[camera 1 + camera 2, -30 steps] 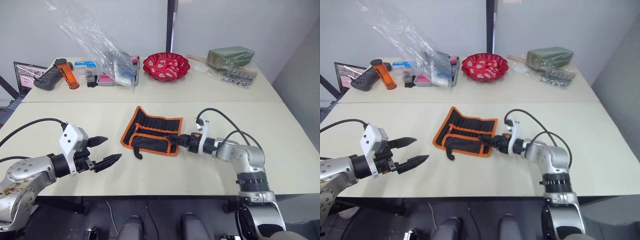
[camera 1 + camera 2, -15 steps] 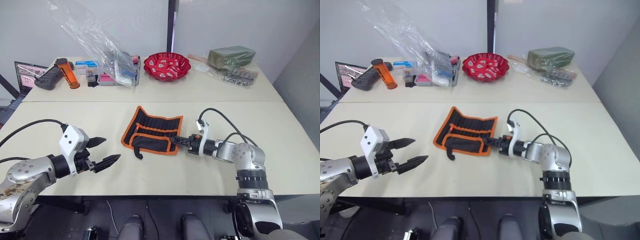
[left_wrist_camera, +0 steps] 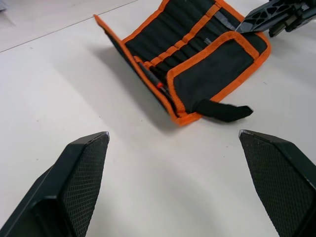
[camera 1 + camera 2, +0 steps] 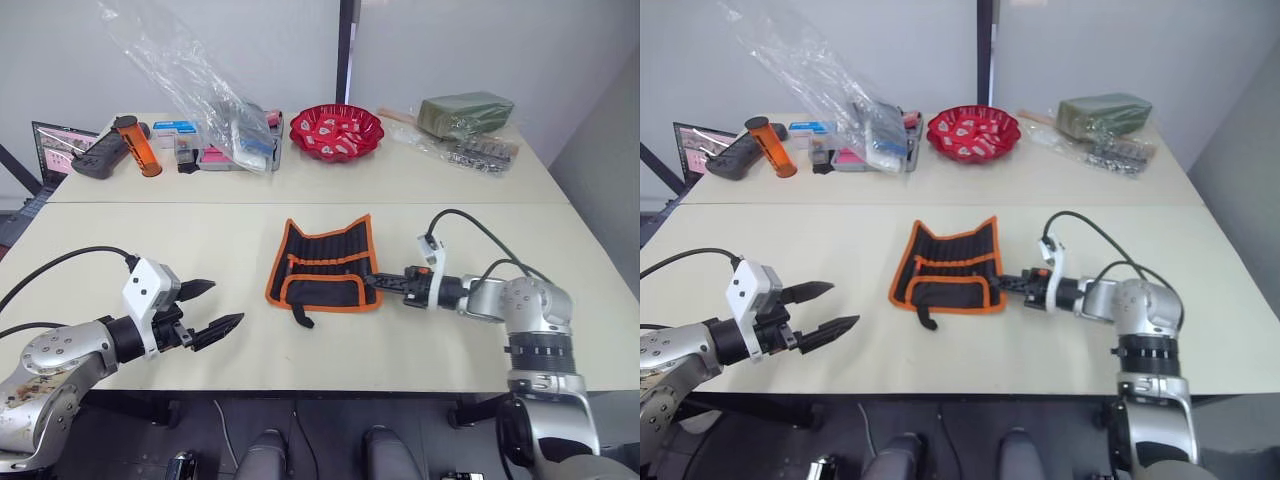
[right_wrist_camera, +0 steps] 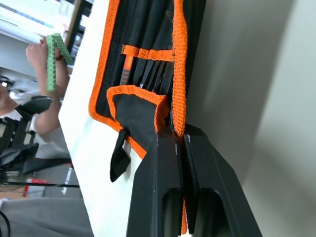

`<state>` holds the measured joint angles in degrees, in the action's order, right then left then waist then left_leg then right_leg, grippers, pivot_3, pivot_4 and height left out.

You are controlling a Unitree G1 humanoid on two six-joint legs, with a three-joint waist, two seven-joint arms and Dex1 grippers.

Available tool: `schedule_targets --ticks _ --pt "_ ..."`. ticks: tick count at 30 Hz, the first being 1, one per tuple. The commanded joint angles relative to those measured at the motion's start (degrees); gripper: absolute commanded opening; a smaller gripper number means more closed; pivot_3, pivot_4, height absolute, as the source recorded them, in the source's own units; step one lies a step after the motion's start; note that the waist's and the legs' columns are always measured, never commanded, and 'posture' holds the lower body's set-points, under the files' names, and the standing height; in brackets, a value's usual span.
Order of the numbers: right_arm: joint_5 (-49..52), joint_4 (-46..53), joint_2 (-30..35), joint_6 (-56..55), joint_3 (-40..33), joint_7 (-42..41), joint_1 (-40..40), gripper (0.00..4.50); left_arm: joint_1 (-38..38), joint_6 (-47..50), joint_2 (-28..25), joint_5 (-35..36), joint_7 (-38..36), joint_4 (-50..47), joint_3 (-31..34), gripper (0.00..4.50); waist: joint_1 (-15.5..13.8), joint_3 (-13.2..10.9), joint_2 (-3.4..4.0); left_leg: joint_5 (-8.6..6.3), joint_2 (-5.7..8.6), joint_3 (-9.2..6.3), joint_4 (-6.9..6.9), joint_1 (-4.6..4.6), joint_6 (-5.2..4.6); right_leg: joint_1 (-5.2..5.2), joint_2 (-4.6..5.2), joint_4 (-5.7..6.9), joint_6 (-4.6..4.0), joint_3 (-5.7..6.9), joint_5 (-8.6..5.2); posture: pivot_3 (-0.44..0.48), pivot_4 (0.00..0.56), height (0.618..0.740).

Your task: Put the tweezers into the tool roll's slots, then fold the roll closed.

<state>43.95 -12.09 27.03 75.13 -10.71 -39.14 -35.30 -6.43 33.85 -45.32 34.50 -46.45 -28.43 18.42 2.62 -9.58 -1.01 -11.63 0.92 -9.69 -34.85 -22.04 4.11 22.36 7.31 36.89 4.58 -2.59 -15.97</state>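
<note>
The tool roll lies open in the middle of the near table, black with orange edging; its near flap is folded up and its far right corner stands raised. Slim dark tweezers sit in the slots under the orange centre strip. My right gripper is shut on the roll's right orange edge. A black tie strap trails from the roll's near edge. My left gripper hovers open over bare table, well to the left of the roll, holding nothing.
The far table carries a red bowl, a clear plastic bag over boxes, an orange cylinder and a green packet; a laptop is past its left edge. A person's hand with a green strip is beyond the table.
My right gripper has shut on the roll's right edge and drawn back to the right, dragging the roll that way and lifting its far right corner. The left arm has barely moved.
</note>
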Motion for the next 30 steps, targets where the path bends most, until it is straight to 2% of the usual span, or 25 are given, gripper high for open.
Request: schedule_targets --ticks 1,5,8,12,15,19,23,30 --pt "0.36 1.86 3.16 -0.01 0.76 -2.62 -2.8 0.02 0.6 -1.56 0.27 -0.32 -0.38 -0.94 -0.63 4.5 0.03 -0.01 0.02 0.0 0.0 0.0 0.0 0.0 0.0 0.0 0.0 0.0 0.0 0.0 0.0 0.0 0.15 0.74" --pt "-6.3 8.0 6.54 -2.52 8.05 1.69 -3.32 0.02 0.66 -1.98 0.33 -0.78 -0.85 -0.01 -1.65 4.5 -0.04 -0.02 0.02 0.0 0.0 0.01 -0.01 -0.01 0.0 0.0 0.0 0.0 0.01 0.0 -0.01 0.0 0.15 0.74" --pt "-8.31 11.1 8.19 2.06 14.3 2.74 -5.96 0.02 0.93 -2.33 0.09 -1.08 -1.36 0.36 -2.06 4.5 0.04 -0.02 0.02 0.0 0.0 0.01 -0.01 -0.05 0.0 0.03 0.0 -0.03 0.05 0.0 -0.03 0.0 0.15 0.74" --pt "-9.46 9.3 7.11 7.75 18.5 3.56 -12.69 0.02 1.44 -2.78 0.02 -1.86 -1.72 0.9 -2.61 4.5 0.12 -0.02 0.02 0.0 0.0 0.01 -0.01 -0.05 0.0 0.07 0.0 -0.01 0.0 0.0 0.0 0.0 0.15 0.74" --pt "-12.54 9.56 6.29 5.21 23.04 3.89 -16.16 0.02 1.41 -2.73 0.24 -2.12 -1.62 0.54 -2.87 4.5 0.12 -0.02 0.02 0.0 0.0 0.01 0.0 -0.05 0.0 0.08 0.0 -0.02 0.0 0.0 0.0 0.0 0.15 0.74" --pt "-12.6 9.16 1.4 10.5 21.94 6.74 -18.25 0.02 1.52 -2.67 0.37 -2.52 -1.37 0.14 -3.26 4.5 0.09 -0.02 0.02 0.0 0.0 0.01 0.0 -0.09 -0.01 0.11 0.0 -0.02 -0.01 0.0 0.01 0.0 0.15 0.74" --pt "-16.72 7.52 -5.25 16.96 20.26 14.34 -18.64 0.02 3.46 -2.86 0.14 -3.14 -2.04 1.11 -4.47 4.5 0.03 -0.02 0.02 0.0 0.0 0.0 0.01 -0.07 -0.01 0.14 0.0 0.05 -0.03 0.0 0.02 0.0 0.15 0.74" --pt "-17.76 2.89 -17.61 17.37 9.32 28.21 -17.87 0.02 5.96 -2.92 0.22 -3.62 -2.48 2.24 -5.92 4.5 0.8 -0.01 0.03 0.0 0.0 0.0 0.01 0.04 -0.01 0.13 0.0 0.19 -0.05 0.0 0.03 0.0 0.15 0.74"
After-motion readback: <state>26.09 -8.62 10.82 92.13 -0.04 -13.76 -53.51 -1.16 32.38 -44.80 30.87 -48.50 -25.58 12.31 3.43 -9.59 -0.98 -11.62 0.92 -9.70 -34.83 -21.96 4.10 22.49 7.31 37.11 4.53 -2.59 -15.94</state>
